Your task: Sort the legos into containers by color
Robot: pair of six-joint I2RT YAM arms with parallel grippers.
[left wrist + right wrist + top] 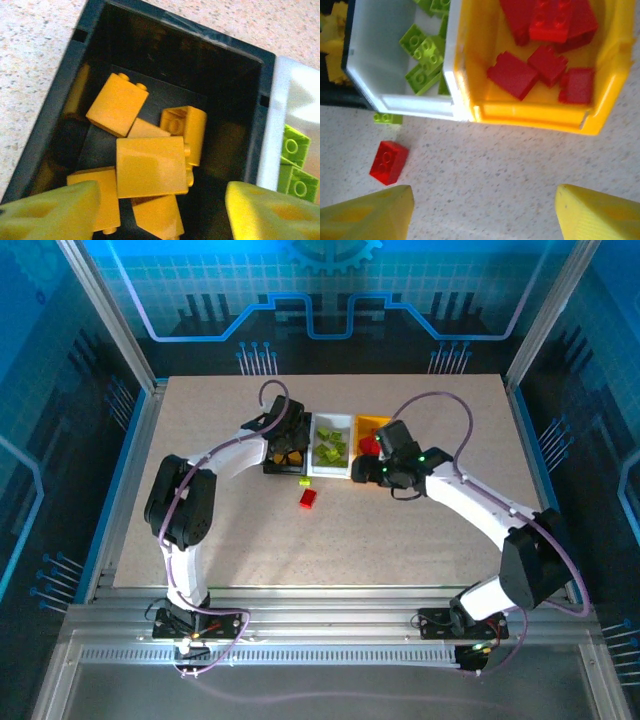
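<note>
Three bins stand in a row: black bin [283, 452] with several yellow-orange legos [150, 165], white bin [331, 446] with lime green legos [422, 52], yellow bin [371, 426] with red legos [540, 50]. A loose red lego [308, 498] [388, 161] and a lime green lego [304, 481] [387, 118] lie on the table in front of the bins. My left gripper [162, 210] hangs open over the black bin, nothing between its fingers. My right gripper [482, 215] is open above bare table, just in front of the yellow bin, the red lego to its left.
The speckled table [400, 540] is bordered by a metal frame [330, 602]. Both arms reach to the bins at the table's middle back, their cables looping above. Open tabletop lies near the front and at both sides.
</note>
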